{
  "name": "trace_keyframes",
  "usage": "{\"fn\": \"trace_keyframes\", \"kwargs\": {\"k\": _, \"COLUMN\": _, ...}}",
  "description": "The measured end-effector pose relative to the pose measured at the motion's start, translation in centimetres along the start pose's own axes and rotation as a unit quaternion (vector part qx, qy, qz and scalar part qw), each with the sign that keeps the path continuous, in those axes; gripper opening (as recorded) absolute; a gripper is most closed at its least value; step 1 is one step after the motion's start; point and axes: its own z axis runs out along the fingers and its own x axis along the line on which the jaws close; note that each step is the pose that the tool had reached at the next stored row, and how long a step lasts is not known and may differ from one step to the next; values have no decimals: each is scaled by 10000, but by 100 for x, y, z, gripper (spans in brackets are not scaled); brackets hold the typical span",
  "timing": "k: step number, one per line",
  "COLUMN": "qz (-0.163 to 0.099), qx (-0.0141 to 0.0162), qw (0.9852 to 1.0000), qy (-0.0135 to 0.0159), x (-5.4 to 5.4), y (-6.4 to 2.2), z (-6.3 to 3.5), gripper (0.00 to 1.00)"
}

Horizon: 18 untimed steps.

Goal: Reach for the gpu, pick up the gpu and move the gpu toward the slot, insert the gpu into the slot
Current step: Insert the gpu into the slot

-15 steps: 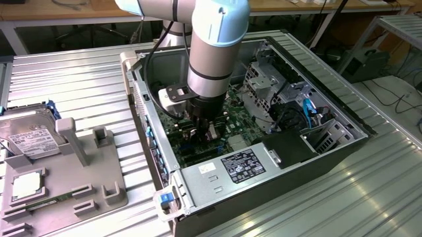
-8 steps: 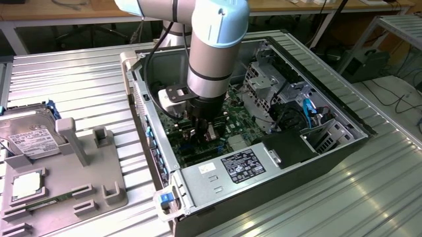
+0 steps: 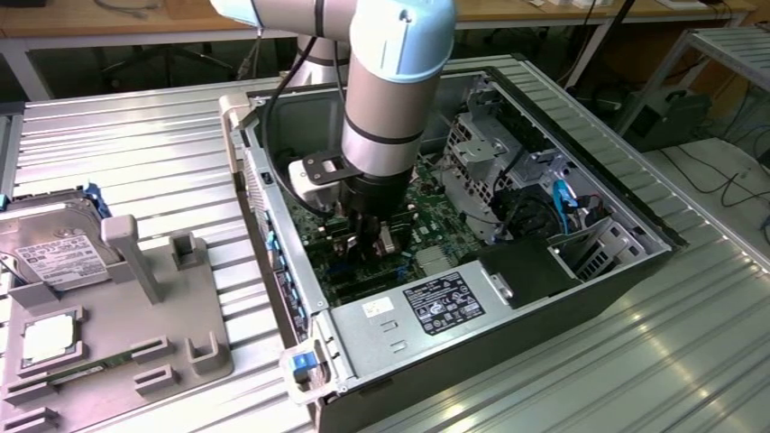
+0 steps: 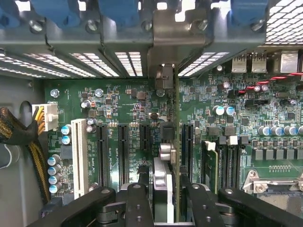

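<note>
Grey fixture tray (image 3: 180, 352) is sitting beside the open computer case (image 3: 626, 271). Inside it I am seeing my gripper (image 4: 166, 189) part open around the gpu (image 4: 174, 142) edge-on above the green motherboard (image 4: 128, 109), its bracket reaching the case's rear slot openings.

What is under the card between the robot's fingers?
Under the gpu, between the gripper's open fingers, lies the green motherboard with black slots. The card's edge covers whatever sits directly beneath it.

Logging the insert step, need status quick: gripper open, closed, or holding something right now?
Gripper: part open around the gpu, which stands on edge over the motherboard slots inside the computer case.
</note>
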Motion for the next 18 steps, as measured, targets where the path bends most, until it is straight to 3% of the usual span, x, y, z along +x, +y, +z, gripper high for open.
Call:
{"fn": "trace_keyframes", "kwargs": {"k": 13, "qz": -1, "qx": 7, "qw": 10000, "qy": 0, "x": -6, "y": -3, "z": -479, "gripper": 35}}
{"fn": "trace_keyframes", "kwargs": {"k": 18, "qz": 0, "qx": 14, "qw": 10000, "qy": 0, "x": -8, "y": -3, "z": -585, "gripper": 35}}
